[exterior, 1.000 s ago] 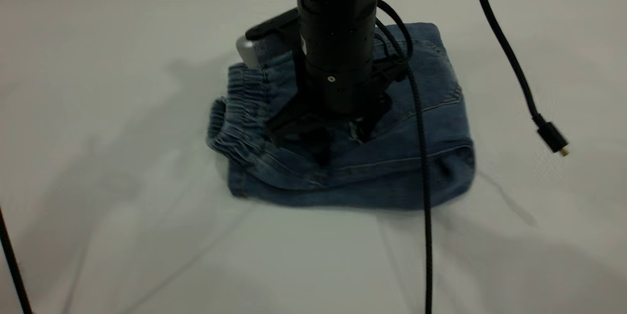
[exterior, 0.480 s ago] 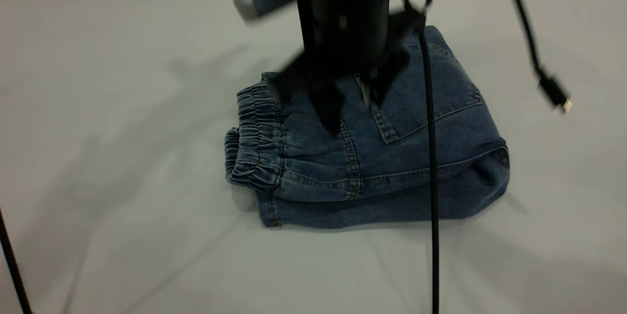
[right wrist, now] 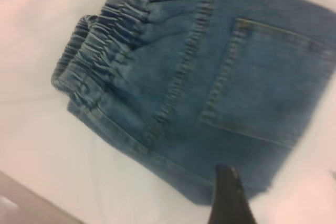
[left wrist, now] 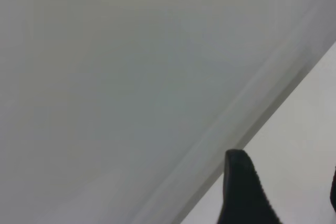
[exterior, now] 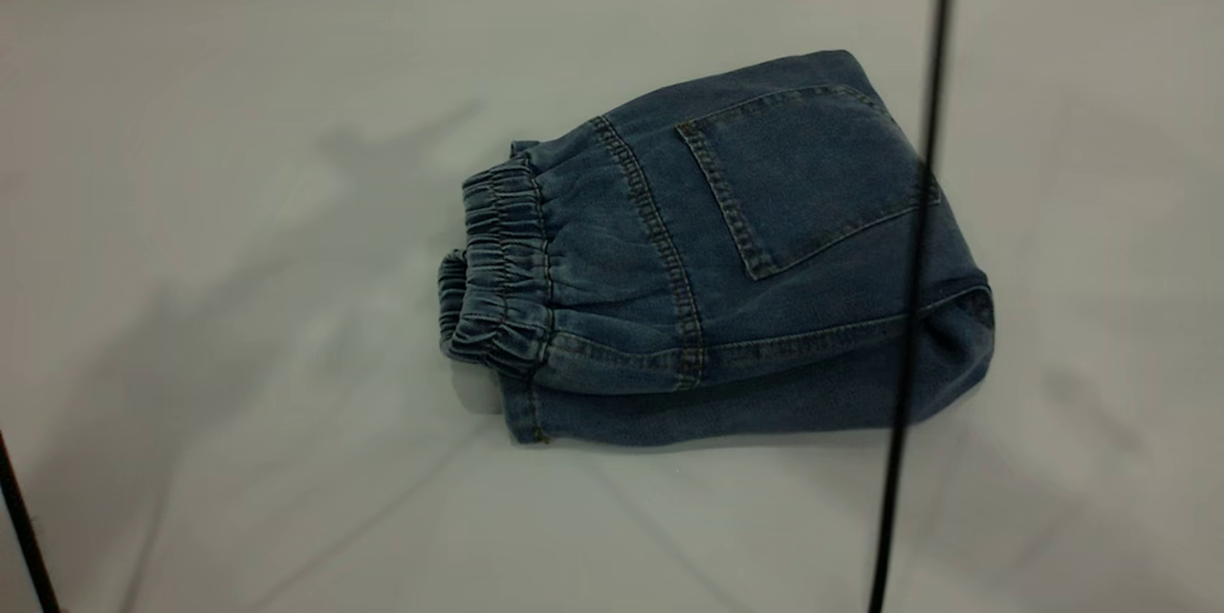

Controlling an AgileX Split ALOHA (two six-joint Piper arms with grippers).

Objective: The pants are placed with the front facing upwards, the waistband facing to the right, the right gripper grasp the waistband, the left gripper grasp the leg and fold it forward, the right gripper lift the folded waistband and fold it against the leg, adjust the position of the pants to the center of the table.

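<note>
1. The pants lie folded into a compact bundle on the surface, a little right of the middle in the exterior view. Nothing touches them.
2. Their gathered elastic waistband points to that view's left. A square back patch pocket faces up on the top layer, and the rounded fold is at the right end. A lower layer of denim shows along the near edge under the top layer.
3. No bin, box or tray shows in any view; the pants rest straight on the surface.
4. The right hand shows only as one dark pointed finger at the edge of its wrist view. It is above the bundle near the fold end, apart from the cloth and holding nothing. With only one finger showing, I cannot tell how far it is open.
5. The left hand shows one black finger tip and a sliver of the other in its wrist view, over bare pale surface, holding nothing. I cannot tell how wide it is.
6. A black cable hangs across the right end of the pants in the exterior view. Another thin dark cable crosses the lower left corner.
7. Bare surface lies all around the bundle, most of it to the left and in front. The far edge of the surface runs along the top of the exterior view.
</note>
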